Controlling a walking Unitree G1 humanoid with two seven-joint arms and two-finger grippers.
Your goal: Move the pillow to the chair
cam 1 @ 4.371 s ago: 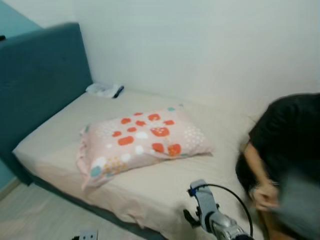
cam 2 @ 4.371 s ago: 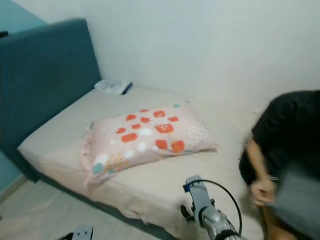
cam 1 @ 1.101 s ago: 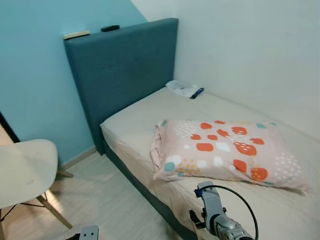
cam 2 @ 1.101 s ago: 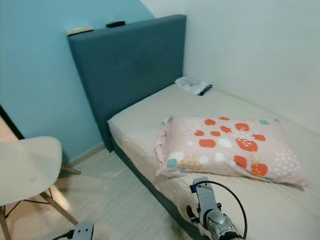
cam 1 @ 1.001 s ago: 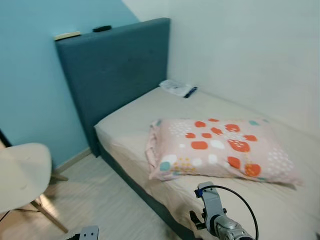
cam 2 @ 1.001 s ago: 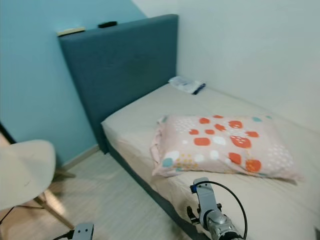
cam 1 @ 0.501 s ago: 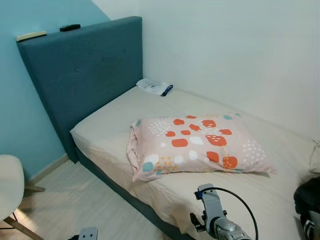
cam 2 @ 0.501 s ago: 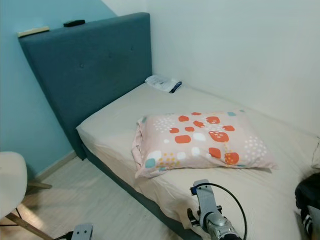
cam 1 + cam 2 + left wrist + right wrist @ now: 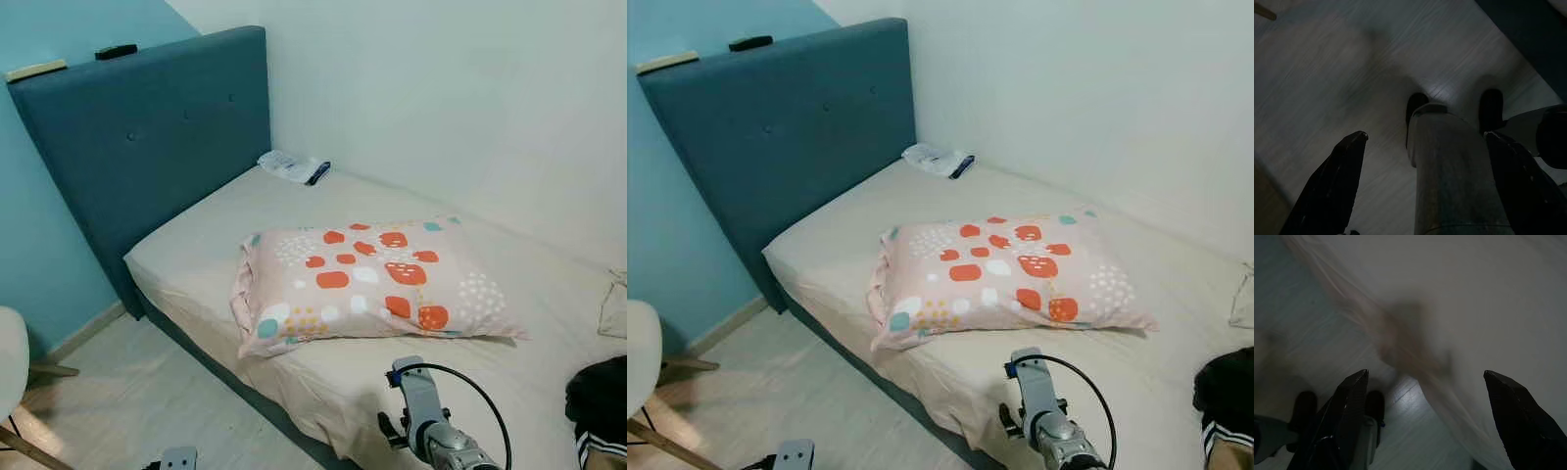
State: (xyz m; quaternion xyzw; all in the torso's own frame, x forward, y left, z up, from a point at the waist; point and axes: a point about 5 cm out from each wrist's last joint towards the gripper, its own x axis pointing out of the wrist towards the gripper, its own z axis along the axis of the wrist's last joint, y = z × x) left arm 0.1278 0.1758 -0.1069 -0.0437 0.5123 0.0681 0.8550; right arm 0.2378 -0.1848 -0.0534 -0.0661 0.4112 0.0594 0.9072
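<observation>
Left eye view: pillow (image 9: 367, 279) flat on bed (image 9: 196, 240), long axis across; both grippers spread, empty.

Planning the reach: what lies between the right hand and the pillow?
Bare beige sheet at the bed edge, seen in both eye views; right hand hangs in front of the pillow.

A pink pillow (image 9: 367, 279) printed with red, white and teal spots is laid flat on the beige bed (image 9: 196, 245), near its front edge, long side across. A white chair (image 9: 12, 364) is seen at 8 o'clock, on the floor, well apart.
</observation>
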